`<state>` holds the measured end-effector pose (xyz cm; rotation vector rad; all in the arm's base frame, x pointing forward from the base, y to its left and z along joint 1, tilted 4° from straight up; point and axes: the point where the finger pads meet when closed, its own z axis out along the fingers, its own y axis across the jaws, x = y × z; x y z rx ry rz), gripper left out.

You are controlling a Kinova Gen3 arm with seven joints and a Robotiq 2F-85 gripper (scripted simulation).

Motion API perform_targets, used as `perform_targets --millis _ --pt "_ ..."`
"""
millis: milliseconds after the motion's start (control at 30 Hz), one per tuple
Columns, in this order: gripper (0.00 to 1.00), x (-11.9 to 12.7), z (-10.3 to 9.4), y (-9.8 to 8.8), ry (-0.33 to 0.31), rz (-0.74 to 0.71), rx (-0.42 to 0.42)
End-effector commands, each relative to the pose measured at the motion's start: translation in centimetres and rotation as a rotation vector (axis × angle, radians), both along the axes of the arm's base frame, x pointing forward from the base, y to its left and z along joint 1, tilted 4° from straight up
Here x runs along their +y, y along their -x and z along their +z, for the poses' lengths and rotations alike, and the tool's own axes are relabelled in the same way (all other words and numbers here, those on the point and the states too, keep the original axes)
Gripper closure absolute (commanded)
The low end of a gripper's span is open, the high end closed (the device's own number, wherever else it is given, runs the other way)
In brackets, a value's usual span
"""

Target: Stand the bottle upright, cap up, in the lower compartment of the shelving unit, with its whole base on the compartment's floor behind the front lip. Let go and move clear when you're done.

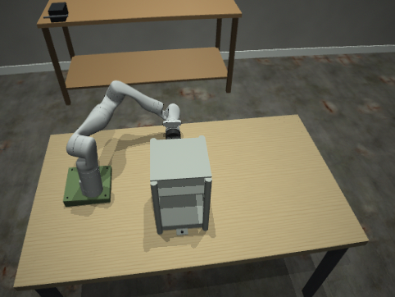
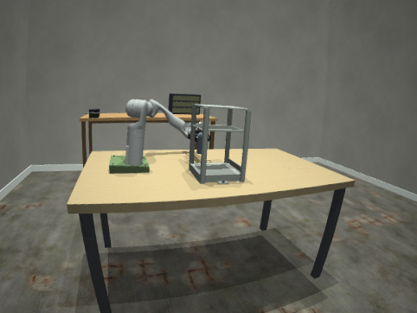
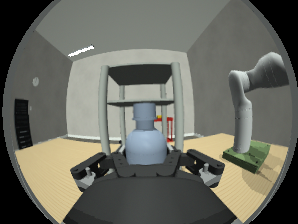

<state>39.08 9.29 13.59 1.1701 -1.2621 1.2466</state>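
— Grey walls, mottled floor. What's on the pale wood surface (image 1: 266, 172)?

— Grey shelving unit (image 1: 180, 162) near the middle: four corner posts, solid top board, one mid shelf, a floor with a low lip. Left of it, a green base plate (image 1: 107, 171) carrying the grey Kinova arm (image 1: 123, 92). Well apart from each other, both resting on the surface.

— Arm posture?

— Rises from the plate, elbows over and reaches down at the far side of the unit. In the top view the wrist sits just beyond the unit's back edge.

— And the tool?

— The tool (image 3: 148, 163) is clenched on the bottle (image 3: 145, 141), fingers spread either side of the body. Bottle is pale blue-grey, cap up, upright relative to the wrist camera.

— Where is the bottle relative to the unit?

— Exterior view shows the bottle (image 2: 199, 141) at the unit's rear posts, at lower-compartment height, above the compartment floor. Whether it has crossed inside the posts, cannot tell. In the wrist view the unit's frame stands directly behind it.

— Anything in the background?

— Brown two-tier wooden table (image 1: 143, 66) against the wall, a small black box (image 1: 57, 11) on its top left corner. A dark monitor-like panel (image 2: 184, 103) shows behind the arm in the exterior view.
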Motion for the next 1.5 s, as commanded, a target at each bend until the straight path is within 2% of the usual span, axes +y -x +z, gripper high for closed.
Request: perform_targets --millis 0,733,1133,1467 --pt "1.00 -0.6 0.2 0.2 0.001 -0.005 -0.001" --pt "1.00 -1.5 0.2 0.2 0.001 -0.005 -0.001" --pt "1.00 -1.6 0.3 -1.2 0.001 -0.005 -0.001" --pt "1.00 -1.6 0.3 -1.3 0.001 -0.005 -0.001"
